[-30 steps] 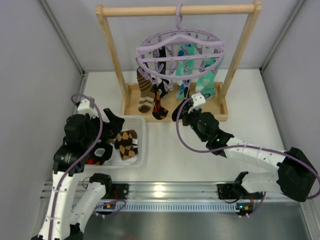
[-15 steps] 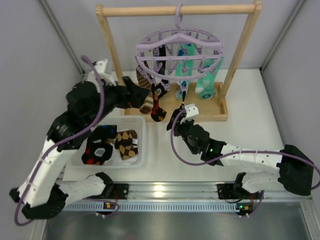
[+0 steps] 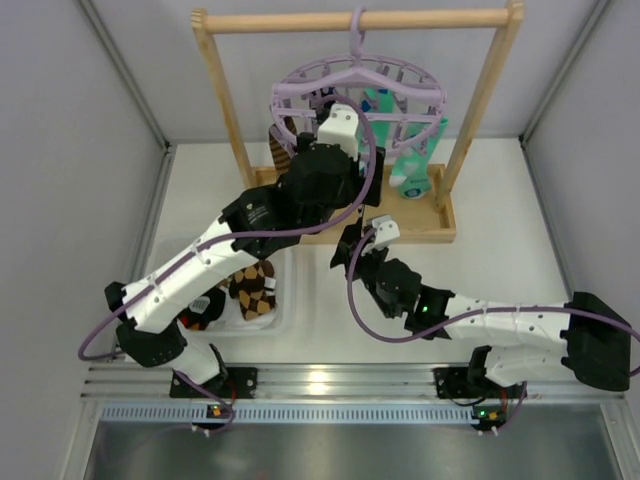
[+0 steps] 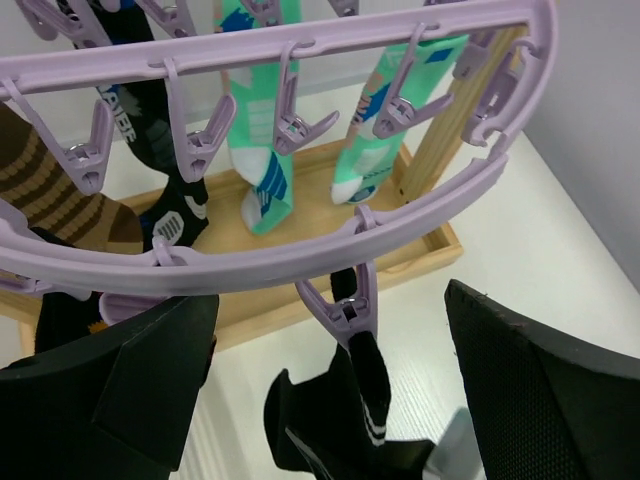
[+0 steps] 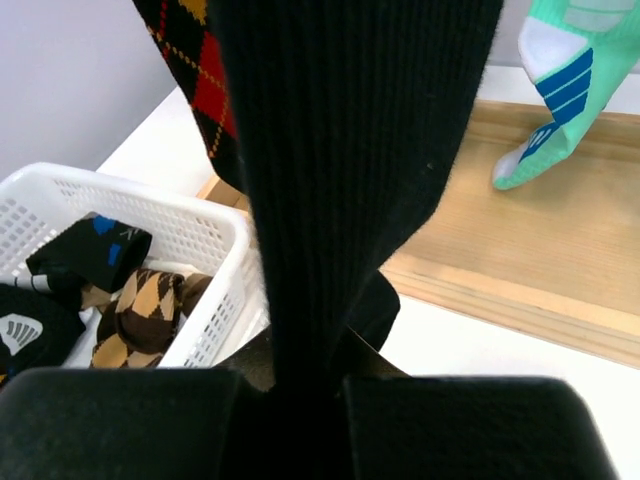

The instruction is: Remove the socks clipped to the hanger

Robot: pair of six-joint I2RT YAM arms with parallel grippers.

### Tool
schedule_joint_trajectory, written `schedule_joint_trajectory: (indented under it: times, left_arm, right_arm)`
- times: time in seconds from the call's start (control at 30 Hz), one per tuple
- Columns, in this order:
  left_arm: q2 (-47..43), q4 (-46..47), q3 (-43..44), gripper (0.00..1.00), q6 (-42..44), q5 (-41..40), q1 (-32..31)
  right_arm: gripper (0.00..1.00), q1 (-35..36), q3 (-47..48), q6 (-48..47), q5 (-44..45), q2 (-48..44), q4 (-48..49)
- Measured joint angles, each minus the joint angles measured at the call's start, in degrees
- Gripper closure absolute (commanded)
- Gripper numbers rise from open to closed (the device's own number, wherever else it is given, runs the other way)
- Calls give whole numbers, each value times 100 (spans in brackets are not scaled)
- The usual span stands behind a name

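The lavender hanger [image 3: 400,92] hangs by its hook from the wooden rail; its ring fills the top of the left wrist view [image 4: 300,52]. Teal-mint socks [image 4: 262,160] [image 3: 412,165], a brown striped sock [image 4: 50,190] and a dark sock [image 4: 170,200] hang from its clips. My left gripper [image 4: 332,297] is open, its fingers on either side of the clip [image 4: 345,305] that holds a black sock [image 4: 370,390]. My right gripper [image 3: 352,243] [image 5: 300,385] is shut on that black sock [image 5: 340,150] lower down. An argyle sock [image 5: 190,60] hangs beside it.
A white basket [image 3: 285,262] [image 5: 180,232] at the left holds argyle and dark socks [image 3: 252,285]. The wooden rail frame [image 3: 350,20] stands on a wooden base tray [image 3: 430,215]. My left arm [image 3: 250,220] reaches across above the basket to the hanger.
My left arm has swung from the basket up and right to the hanger, its open fingers now around the black sock's clip. My right gripper has kept hold of the black sock, shifting slightly nearer.
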Motion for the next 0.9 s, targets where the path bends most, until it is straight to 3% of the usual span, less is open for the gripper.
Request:
schedule_joint_trajectory:
  times: [0.17, 0.2, 0.33, 0.63, 0.73, 0.9]
  left_arm:
    - [352, -7, 245, 12, 74, -407, -2]
    - [391, -9, 262, 20, 83, -437, -2]
    - [544, -42, 374, 31, 120, -564, -2]
    - [732, -111, 560, 30, 177, -610, 2]
    - [767, -118, 560, 22, 170, -610, 33]
    - [804, -140, 560, 23, 129, -608, 70]
  right_arm:
    - [100, 31, -24, 17, 11, -160, 2]
    - [100, 35, -24, 15, 17, -166, 4]
    - [100, 55, -24, 15, 31, -170, 2]
    - [100, 105, -24, 11, 44, -136, 7]
    - [100, 116, -24, 7, 44, -136, 9]
    - [100, 151, -24, 0, 50, -109, 13]
